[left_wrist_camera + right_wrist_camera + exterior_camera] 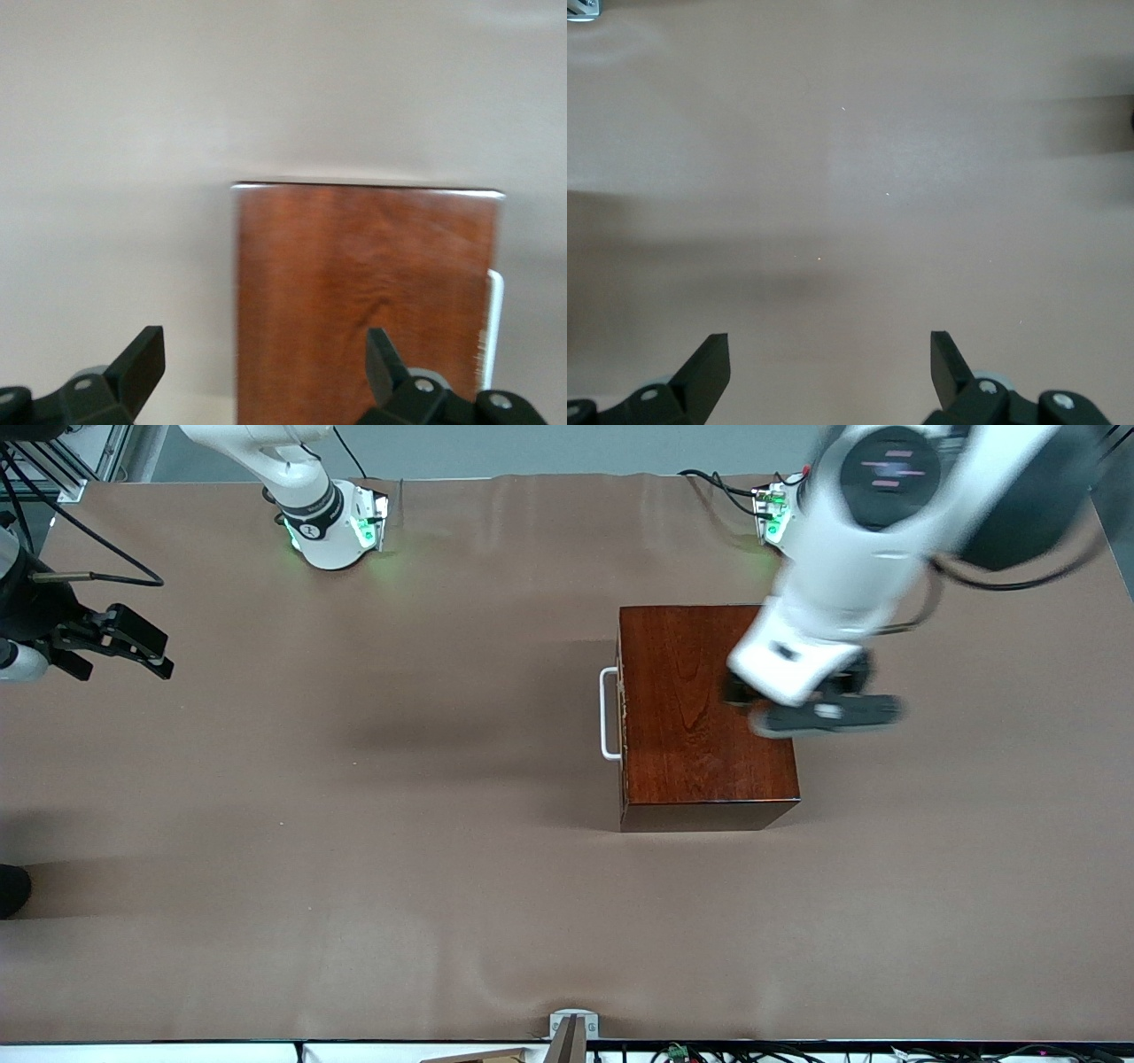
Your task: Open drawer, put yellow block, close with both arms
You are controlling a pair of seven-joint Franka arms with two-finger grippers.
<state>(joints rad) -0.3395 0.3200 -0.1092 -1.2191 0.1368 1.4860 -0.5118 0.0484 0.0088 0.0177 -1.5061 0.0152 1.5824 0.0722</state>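
Observation:
The dark mahogany box [700,708] stands on the brown table toward the left arm's end. Its drawer is pushed in, with the white loop handle [609,713] facing the right arm's end. My left gripper [802,707] hovers over the box's edge that faces the left arm's end; it is open and empty. In the left wrist view the box top [354,283] and handle [494,319] lie under the open left gripper [264,363]. My right gripper [152,651] is open and empty over the table's right-arm end, above bare cloth [830,363]. The yellow block is out of view.
The brown cloth [354,824] covers the whole table. A small metal bracket [571,1027] sits at the table's edge nearest the front camera. Cables [722,487] lie by the left arm's base. A dark object [12,887] shows at the right arm's end.

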